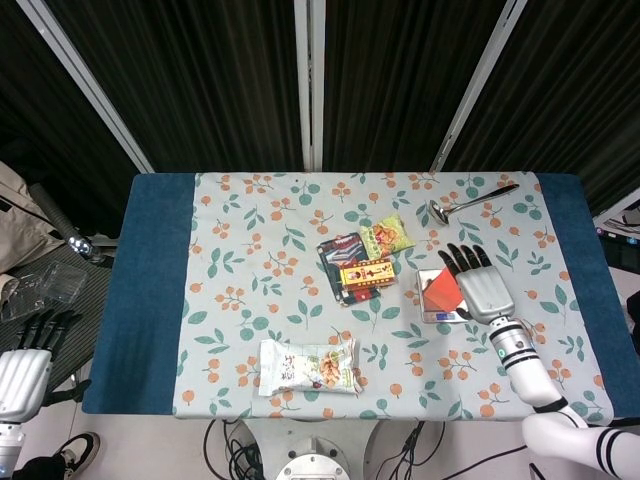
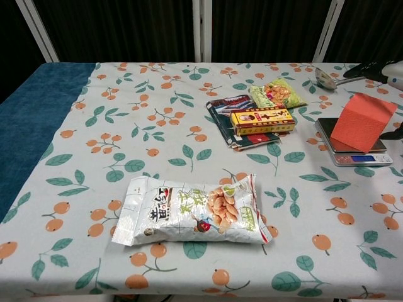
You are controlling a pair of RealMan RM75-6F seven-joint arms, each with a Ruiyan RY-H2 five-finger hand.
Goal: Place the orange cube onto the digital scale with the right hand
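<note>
- The cube [image 2: 361,122] sits on the scale [image 2: 350,146], its base on the platform and its top leaning slightly to the right, toward the hand; from the head view it covers most of the plate.
- The right hand [image 1: 482,285] hovers just right of the scale. Its fingers [image 1: 462,257] are spread over the far right side of the cube, but I cannot tell whether they touch it or have let go.
- In the chest view dark fingers and part of the white hand show at the picture's right edge, beyond the cube and apart from its visible faces.
- The left hand [image 1: 22,370] hangs far left of the scale, off the table [image 1: 150,300], fingers apart and holding nothing.
- Handling, as a judgement: the cube looks like a light, stiff foam or plastic block with flat matte faces, so it should not slip or crush. It is best taken by two opposite side faces, near mid-height.
- Being light, it could tip or slide off the smooth platform if a fingertip drags it on withdrawal.
- The placing step looks essentially done. What remains is to clear the hand straight away from the cube.
- Left of the scale lie a yellow box [image 2: 262,119] on a dark packet and a green packet [image 2: 277,94]. Beyond the scale lies a ladle [image 1: 470,203]. A snack bag [image 2: 192,210] lies well nearer and left.
</note>
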